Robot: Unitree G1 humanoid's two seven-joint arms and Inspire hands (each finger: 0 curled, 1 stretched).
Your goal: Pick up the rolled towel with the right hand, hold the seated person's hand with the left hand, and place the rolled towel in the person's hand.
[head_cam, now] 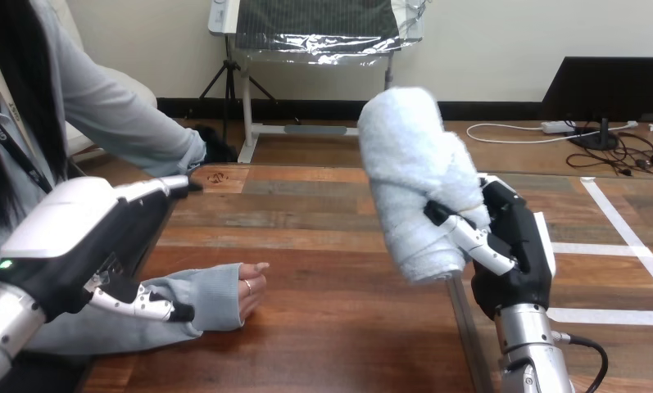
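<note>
My right hand (515, 254) is raised at the right of the head view, with fingers and thumb curled round a white rolled towel (413, 172) that stands nearly upright, top tilted left. On the wooden table (339, 327) at lower left rests the person's hand (251, 288), loosely curled, its grey sleeve reaching the knuckles. My left hand (77, 229) hovers over that forearm with its back to the camera and fingers straight. Its thumb (142, 304) lies along the sleeve near the wrist, and I see nothing curled round it. The towel is well to the right of the person's hand.
The person sits at the table's left side, the other arm reaching across behind my left hand. The table's right edge (464, 327) runs just left of my right forearm.
</note>
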